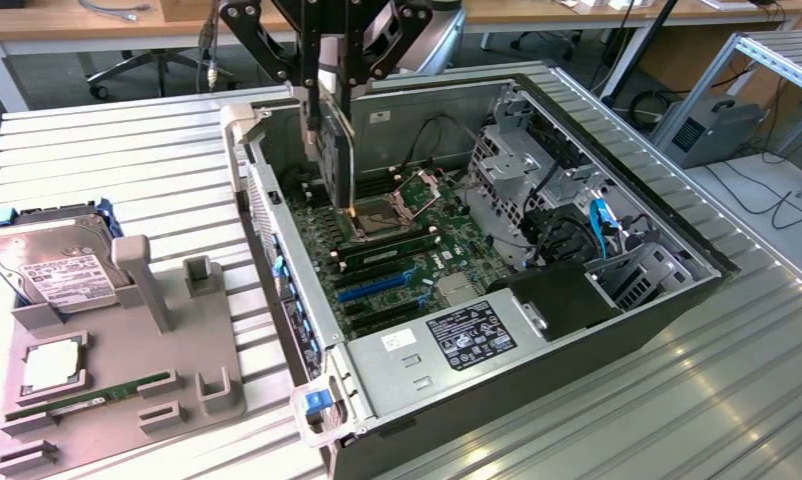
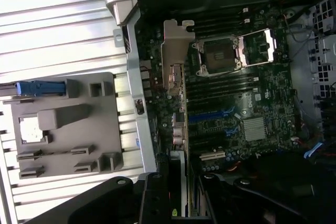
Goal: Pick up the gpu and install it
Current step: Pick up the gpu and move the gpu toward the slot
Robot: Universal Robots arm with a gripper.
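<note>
The gpu [image 1: 330, 150] hangs edge-on and upright from my gripper [image 1: 332, 72], which is shut on its upper part. It hovers over the far end of the open computer case [image 1: 292, 300], its lower edge well above the motherboard [image 1: 408, 250] near the CPU socket. In the wrist view the gpu [image 2: 176, 61] runs away from my gripper [image 2: 178, 200], its silver end bracket beside the case's rear wall. The blue expansion slots [image 1: 378, 287] lie nearer the exterior camera than the card, with nothing in them.
A grey parts holder [image 1: 174, 340] sits at the exterior view's left of the case, with a hard drive [image 1: 52, 268], a CPU [image 1: 54, 362] and a RAM stick [image 1: 88, 400]. Inside the case are a drive cage [image 1: 508, 165] and a black power supply [image 1: 555, 300].
</note>
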